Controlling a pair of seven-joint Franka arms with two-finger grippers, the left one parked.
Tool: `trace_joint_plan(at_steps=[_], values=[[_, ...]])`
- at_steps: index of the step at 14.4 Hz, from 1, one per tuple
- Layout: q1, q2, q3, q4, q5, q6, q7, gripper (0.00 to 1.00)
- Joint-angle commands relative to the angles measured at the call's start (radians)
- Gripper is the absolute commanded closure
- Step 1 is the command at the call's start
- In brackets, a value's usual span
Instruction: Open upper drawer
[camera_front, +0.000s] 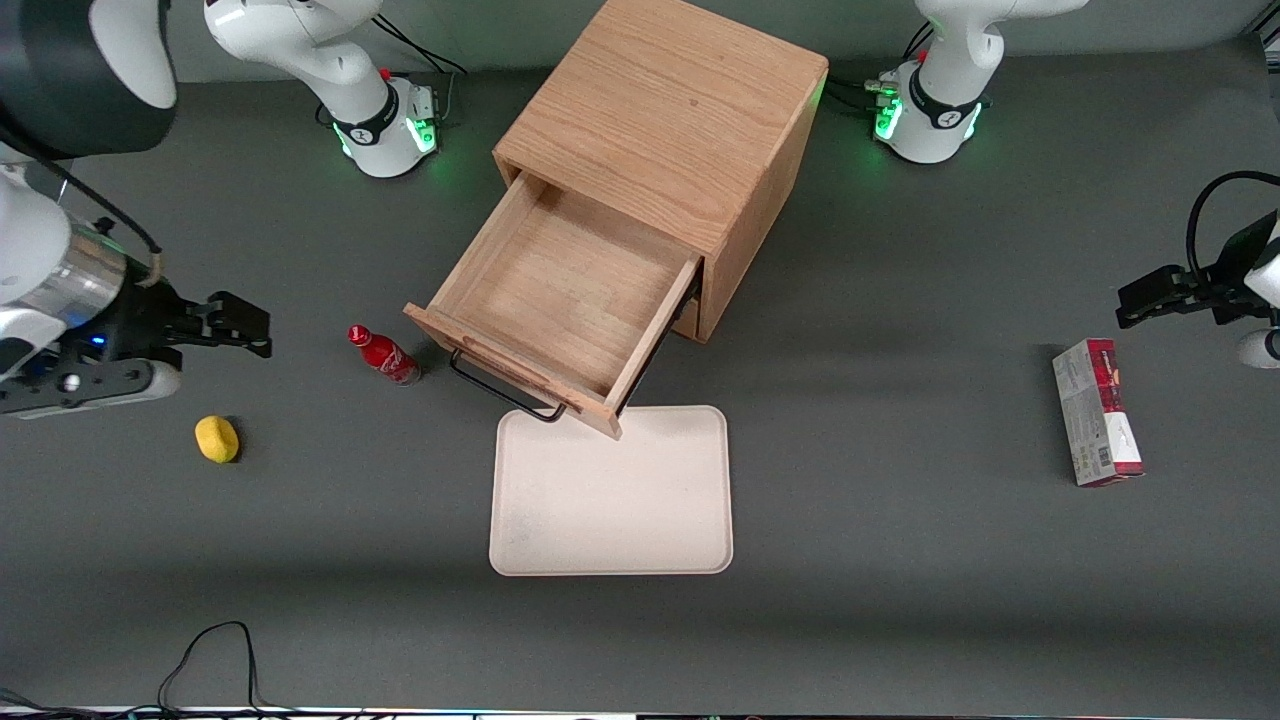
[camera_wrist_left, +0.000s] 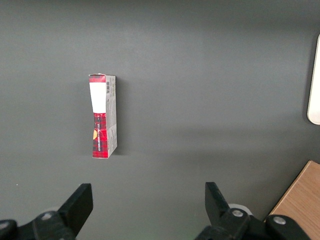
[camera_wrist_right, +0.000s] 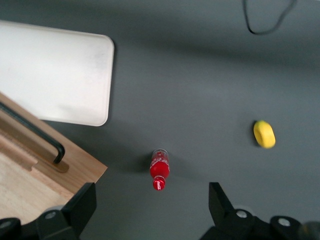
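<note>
The light oak upper drawer (camera_front: 560, 290) with its long thin black bar handle (camera_front: 503, 392) stood pulled far out of the wooden cabinet (camera_front: 665, 120), and its front corner hung over the rim of the pale rectangular plastic tray (camera_front: 610, 495). The black two-finger gripper (camera_front: 235, 330) of the right arm hovered above the grey table (camera_front: 900, 560), well apart from the handle toward the working arm's end, with its fingers (camera_wrist_right: 80, 210) spread wide and nothing between them. A small red bottle (camera_front: 385, 356) was near the drawer front, and a yellow rounded object (camera_front: 217, 439) lay nearer to the front camera than the gripper.
</note>
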Motion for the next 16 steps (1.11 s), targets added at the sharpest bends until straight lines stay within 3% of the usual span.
trace_joint_plan(at_steps=[1,4,8,16], values=[[-0.105,-0.138,0.072,-0.188,-0.014,0.104,0.042,0.00],[-0.238,-0.198,0.172,-0.271,-0.017,0.130,0.037,0.00],[-0.256,-0.267,0.178,-0.389,-0.043,0.212,0.033,0.00],[-0.297,-0.256,0.187,-0.360,-0.070,0.210,-0.053,0.00]])
